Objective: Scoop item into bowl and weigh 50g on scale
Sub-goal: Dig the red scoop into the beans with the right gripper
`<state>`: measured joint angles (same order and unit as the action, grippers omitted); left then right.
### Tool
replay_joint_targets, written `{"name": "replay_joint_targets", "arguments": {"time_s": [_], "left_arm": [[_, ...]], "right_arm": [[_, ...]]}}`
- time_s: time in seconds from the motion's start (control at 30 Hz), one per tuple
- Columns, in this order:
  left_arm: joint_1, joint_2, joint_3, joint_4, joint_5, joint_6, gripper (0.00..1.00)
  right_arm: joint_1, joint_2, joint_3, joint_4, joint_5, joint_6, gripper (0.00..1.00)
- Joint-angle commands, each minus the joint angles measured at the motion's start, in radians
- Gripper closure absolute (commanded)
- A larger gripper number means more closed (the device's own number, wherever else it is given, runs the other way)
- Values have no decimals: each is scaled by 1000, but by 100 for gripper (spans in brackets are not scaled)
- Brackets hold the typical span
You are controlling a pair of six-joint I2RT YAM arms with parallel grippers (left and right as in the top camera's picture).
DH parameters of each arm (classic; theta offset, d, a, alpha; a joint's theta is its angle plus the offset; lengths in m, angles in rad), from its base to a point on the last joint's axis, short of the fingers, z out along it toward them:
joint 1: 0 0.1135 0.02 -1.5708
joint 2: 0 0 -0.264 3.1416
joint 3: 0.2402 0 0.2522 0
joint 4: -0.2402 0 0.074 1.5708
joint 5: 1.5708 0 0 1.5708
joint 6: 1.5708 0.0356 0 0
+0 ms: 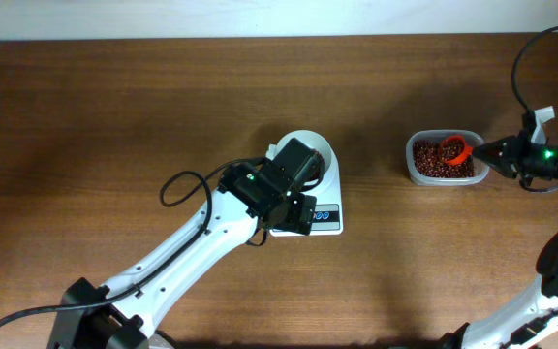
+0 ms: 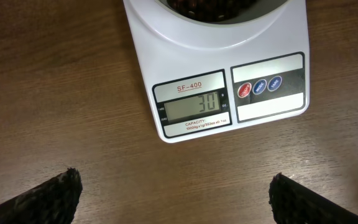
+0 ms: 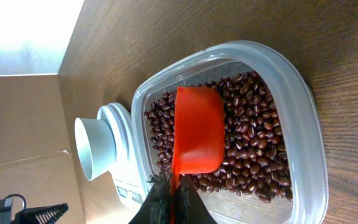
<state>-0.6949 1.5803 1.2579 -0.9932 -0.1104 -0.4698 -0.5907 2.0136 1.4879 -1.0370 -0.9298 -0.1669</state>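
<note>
The white scale (image 2: 216,74) stands at the top middle of the left wrist view, its display reading 30. On it stands the white bowl (image 2: 210,7), cut off at the top edge, with dark beans inside. My left gripper (image 2: 174,180) hovers open above the table in front of the scale, with nothing between its fingers. From overhead it (image 1: 298,163) covers part of the bowl (image 1: 320,145). My right gripper (image 3: 174,190) is shut on the handle of an orange scoop (image 3: 197,130), held over the red-brown beans (image 3: 253,143) in the clear tub (image 3: 306,124). The same tub (image 1: 444,160) sits right of the scale.
The left arm (image 1: 192,247) stretches from the lower left across the table to the scale (image 1: 329,218). A black cable (image 1: 177,184) loops beside it. The right arm (image 1: 550,160) and its cable lie at the right edge.
</note>
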Motion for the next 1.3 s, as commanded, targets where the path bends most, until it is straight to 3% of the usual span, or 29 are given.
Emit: {"name": "replay_joint_targets", "arguments": {"time_s": [0.0,0.7,1.27], "left_arm": [[-3,-5,-10,1,-14,-15,1],[-3,-5,-10,2,-14,-15,1],[-3,-5,-10,1,-14,-15,1]], "right_arm": [[-21,5,-5,-19,-69,-7,96],[-47,5,-5,-56,-187,6,96],[-46,5,-5,-82,-151,7,96]]}}
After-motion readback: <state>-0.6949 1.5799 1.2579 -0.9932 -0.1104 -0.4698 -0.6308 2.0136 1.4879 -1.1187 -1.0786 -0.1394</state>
